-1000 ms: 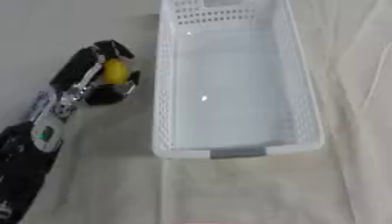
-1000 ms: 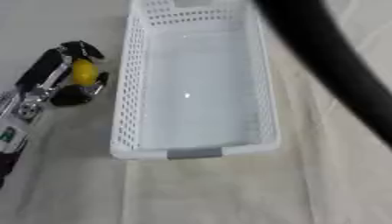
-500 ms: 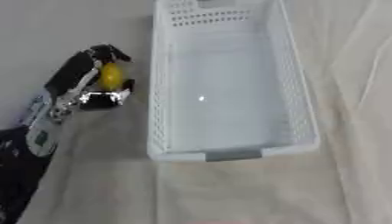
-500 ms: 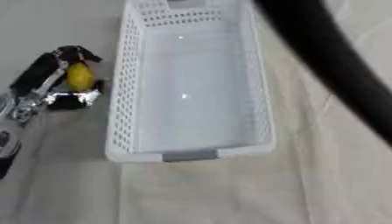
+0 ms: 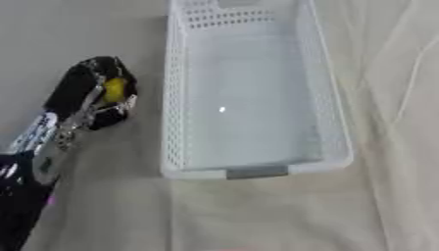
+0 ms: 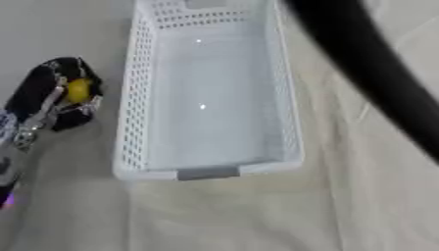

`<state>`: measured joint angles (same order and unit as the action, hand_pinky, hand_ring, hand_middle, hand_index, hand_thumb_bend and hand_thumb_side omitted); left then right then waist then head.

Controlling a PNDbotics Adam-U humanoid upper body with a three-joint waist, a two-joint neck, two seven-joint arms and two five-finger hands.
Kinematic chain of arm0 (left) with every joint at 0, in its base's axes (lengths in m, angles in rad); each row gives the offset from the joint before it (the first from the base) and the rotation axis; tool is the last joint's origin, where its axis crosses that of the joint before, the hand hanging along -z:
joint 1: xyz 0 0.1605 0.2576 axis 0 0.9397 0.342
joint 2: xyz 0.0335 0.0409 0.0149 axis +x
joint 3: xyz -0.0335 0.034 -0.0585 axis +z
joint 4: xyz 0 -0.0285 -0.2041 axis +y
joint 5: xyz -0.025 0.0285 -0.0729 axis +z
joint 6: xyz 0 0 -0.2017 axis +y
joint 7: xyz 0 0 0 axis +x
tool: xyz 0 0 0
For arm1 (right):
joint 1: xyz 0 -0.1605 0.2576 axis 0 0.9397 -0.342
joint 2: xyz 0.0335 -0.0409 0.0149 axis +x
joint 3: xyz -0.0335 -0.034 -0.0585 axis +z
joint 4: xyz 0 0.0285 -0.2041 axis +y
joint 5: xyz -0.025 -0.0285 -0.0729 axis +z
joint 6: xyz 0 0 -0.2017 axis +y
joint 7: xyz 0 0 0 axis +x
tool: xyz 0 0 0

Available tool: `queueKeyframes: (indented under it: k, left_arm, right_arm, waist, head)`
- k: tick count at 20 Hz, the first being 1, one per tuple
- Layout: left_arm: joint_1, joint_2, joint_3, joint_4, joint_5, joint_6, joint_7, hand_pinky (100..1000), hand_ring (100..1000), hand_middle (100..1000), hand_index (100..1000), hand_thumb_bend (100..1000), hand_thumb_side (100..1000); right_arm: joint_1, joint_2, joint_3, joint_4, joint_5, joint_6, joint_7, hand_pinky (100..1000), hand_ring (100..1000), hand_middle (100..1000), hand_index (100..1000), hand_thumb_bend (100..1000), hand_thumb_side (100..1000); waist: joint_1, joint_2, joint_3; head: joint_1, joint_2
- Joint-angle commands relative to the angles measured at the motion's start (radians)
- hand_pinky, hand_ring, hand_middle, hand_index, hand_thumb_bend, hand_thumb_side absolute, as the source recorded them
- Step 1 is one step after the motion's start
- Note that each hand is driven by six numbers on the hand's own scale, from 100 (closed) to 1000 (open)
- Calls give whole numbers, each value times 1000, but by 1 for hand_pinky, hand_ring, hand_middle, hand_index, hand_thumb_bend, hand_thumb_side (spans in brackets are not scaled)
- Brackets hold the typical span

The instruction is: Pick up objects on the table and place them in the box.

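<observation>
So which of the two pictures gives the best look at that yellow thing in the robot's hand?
The left eye view: the yellow object sits well inside the picture, with the left hand curled round it. The right eye view shows the same thing, nearer the picture's left edge.

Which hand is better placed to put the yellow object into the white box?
Left. The left hand already holds the yellow object, just beside the white box. The right hand is not visible.

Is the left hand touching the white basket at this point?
Apart. In the left eye view, a strip of bare table shows between the left hand, curled round a yellow object, and the white basket.
</observation>
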<state>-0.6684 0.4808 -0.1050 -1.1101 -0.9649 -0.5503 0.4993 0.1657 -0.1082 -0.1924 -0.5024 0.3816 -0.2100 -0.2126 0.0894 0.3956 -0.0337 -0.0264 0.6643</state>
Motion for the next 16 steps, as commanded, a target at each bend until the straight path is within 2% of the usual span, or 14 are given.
queueKeyframes:
  k: [1,3,4,5,10,16]
  left_arm:
    - [9,3,6,16,17,-21,32,100,100,100,170,397,100]
    - [5,2,21,1,38,-27,54,100,100,100,167,391,100]
    - [2,2,29,-10,47,-30,65,100,100,100,165,319,100]
    - [1,0,37,-20,57,-31,77,100,100,100,165,390,100]
    - [-5,-10,96,-119,117,-39,133,100,100,100,139,498,100]
    - [8,23,179,-285,148,7,157,100,100,100,136,481,100]
  right_arm:
    - [7,-13,-6,-2,2,-1,2,460,568,654,721,100,878]
    - [8,-13,-6,-1,1,-1,2,460,568,654,721,100,878]
    - [8,-13,-6,-1,1,-1,2,460,568,654,721,100,877]
    - [8,-13,-6,0,0,-1,2,460,568,654,721,100,878]
    - [8,-11,-6,2,-3,-1,0,460,569,654,721,100,878]
    - [8,-11,-6,5,-9,-1,-3,460,569,654,721,100,878]
  waist:
    - [-6,-9,-1]
    - [-6,-9,0]
    - [-7,-9,1]
    - [-7,-9,1]
    - [-7,-7,4]
    - [-6,-8,11]
  head:
    - [-4,-2]
    - [-5,-3]
    - [-5,-2]
    - [-5,-3]
    - [-9,-1]
    - [-21,-1]
